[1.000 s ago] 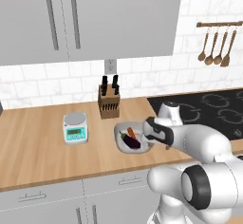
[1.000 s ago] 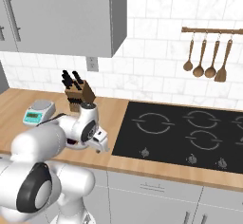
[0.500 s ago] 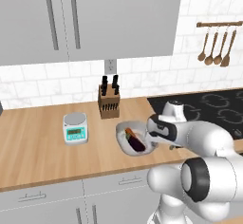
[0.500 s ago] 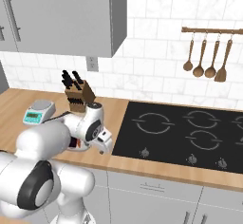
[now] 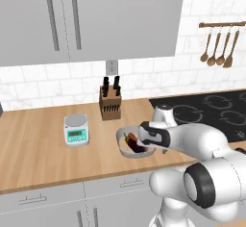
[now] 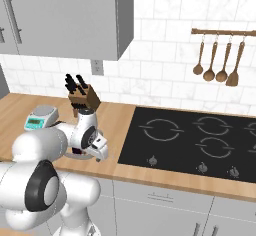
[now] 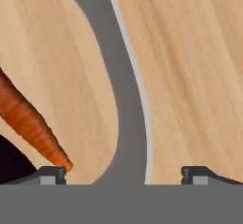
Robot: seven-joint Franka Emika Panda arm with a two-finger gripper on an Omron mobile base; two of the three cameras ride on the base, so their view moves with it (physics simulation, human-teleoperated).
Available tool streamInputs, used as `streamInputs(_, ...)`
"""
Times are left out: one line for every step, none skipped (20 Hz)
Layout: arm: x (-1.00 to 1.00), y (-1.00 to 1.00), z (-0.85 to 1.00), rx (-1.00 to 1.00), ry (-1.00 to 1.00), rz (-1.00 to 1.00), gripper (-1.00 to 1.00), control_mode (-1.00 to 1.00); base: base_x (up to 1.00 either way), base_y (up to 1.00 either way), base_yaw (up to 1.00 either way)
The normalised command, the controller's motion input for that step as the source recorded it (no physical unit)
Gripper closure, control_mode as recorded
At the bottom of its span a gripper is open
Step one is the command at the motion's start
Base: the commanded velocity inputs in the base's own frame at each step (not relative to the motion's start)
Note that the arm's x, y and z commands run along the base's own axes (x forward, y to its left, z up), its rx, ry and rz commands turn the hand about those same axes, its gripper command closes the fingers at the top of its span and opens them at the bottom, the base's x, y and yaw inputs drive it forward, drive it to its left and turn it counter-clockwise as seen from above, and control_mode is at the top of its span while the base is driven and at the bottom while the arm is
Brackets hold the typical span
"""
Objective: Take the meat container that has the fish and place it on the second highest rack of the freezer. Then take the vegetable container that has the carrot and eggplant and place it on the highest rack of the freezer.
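Grey oval vegetable container [image 5: 126, 149] on counter [image 5: 38, 154] holds orange carrot [image 7: 28, 123] and dark eggplant [image 5: 137, 147]; end effector [image 7: 124, 173] wide, straddling its rim.

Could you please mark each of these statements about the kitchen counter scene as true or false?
1. The clear oval container holds an orange carrot and a dark purple eggplant. True.
2. The hand is shut on the container's rim. False: its fingers stand wide apart astride the rim, one inside, one outside.
3. The wooden knife block stands behind the container, by the tiled wall. True.
4. The small white kitchen scale sits on the black cooktop. False: it sits on the wooden counter.
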Motion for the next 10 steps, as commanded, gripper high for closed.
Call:
streamInputs(0.00,-0.06,-0.42,0.00,-0.03,0.00,-1.00,-1.00,0.00,0.00,0.00)
streamInputs(0.00,-0.01,-0.14,0.00,0.00,0.00,-1.00,-1.00,0.00,0.00,0.00)
streamInputs(0.00,0.00,0.00,0.00,0.00,0.00,-1.00,-1.00,0.00,0.00,0.00)
streamInputs(0.00,0.00,0.00,0.00,0.00,0.00,-1.00,-1.00,0.00,0.00,0.00)
streamInputs(0.00,0.00,0.00,0.00,0.00,0.00,-1.00,-1.00,0.00,0.00,0.00)
streamInputs(0.00,0.00,0.00,0.00,0.00,0.00,1.00,-1.00,0.00,0.00,0.00)
streamInputs(0.00,0.00,0.00,0.00,0.00,0.00,1.00,-1.00,0.00,0.00,0.00)
streamInputs(0.00,0.00,0.00,0.00,0.00,0.00,1.00,-1.00,0.00,0.00,0.00)
streamInputs(0.00,0.00,0.00,0.00,0.00,0.00,1.00,-1.00,0.00,0.00,0.00)
streamInputs(0.00,0.00,0.00,0.00,0.00,0.00,1.00,-1.00,0.00,0.00,0.00)
